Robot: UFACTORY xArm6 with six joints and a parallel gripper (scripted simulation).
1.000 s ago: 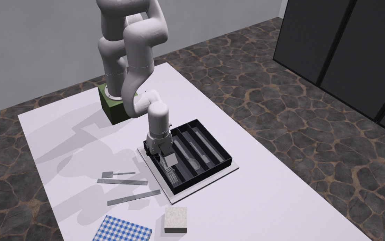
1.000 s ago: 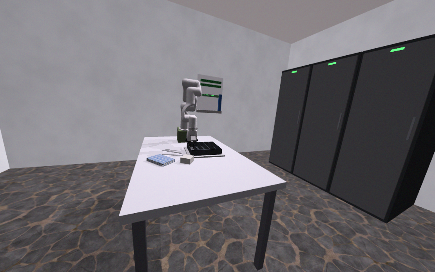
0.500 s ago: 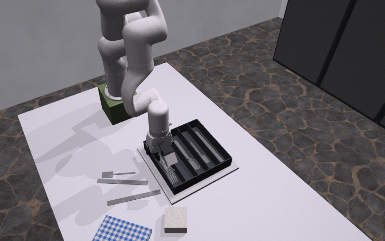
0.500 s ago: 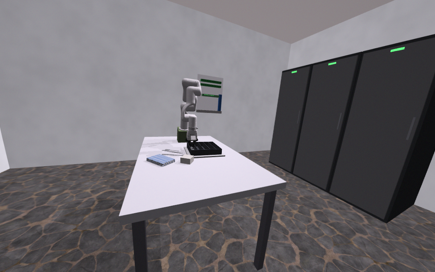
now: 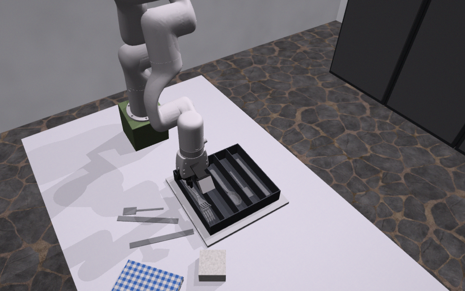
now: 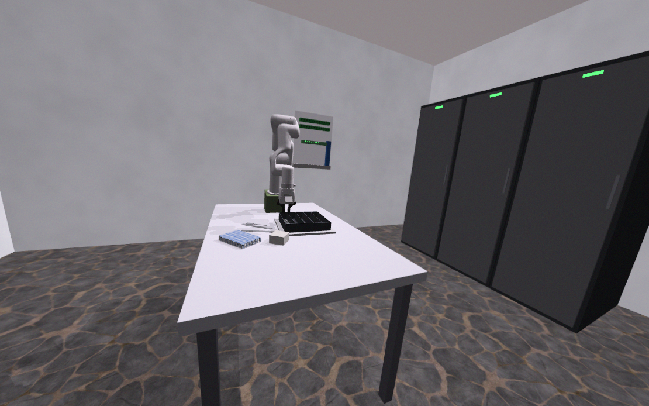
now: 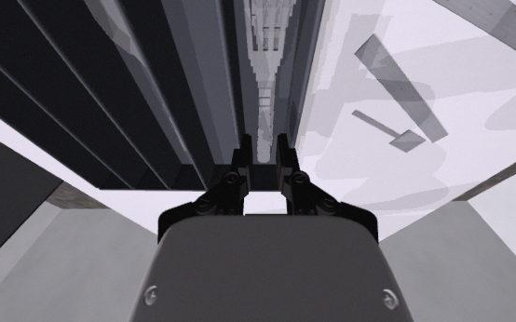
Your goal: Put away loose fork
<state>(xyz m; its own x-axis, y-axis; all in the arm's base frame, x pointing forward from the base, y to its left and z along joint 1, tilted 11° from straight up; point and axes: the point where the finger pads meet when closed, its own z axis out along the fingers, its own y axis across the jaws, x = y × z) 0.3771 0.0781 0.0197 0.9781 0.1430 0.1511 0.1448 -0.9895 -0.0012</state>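
A black cutlery tray [image 5: 242, 216] [image 6: 311, 226] [image 7: 56, 100] stands on a white mat on the table. Its leftmost slot holds the forks [image 5: 202, 206] [image 7: 264, 88], lying flat one on another, tines toward the front of the table and handles toward the arm's base. My gripper [image 5: 189, 179] [image 6: 286, 205] [image 7: 264, 146] hangs just above the handle end of that slot. Its fingers stand a little apart on either side of the fork handle, with a gap showing on both sides in the wrist view. Nothing is held.
The other slots hold a spoon [image 5: 233, 195] and flat grey pieces [image 5: 251, 173]. Left of the tray lie a small spatula [image 5: 142, 209] [image 7: 404, 139] and two grey strips [image 5: 147, 219] [image 5: 161, 238]. A speckled block [image 5: 212, 263] and a blue checked cloth [image 5: 147, 278] lie at the front.
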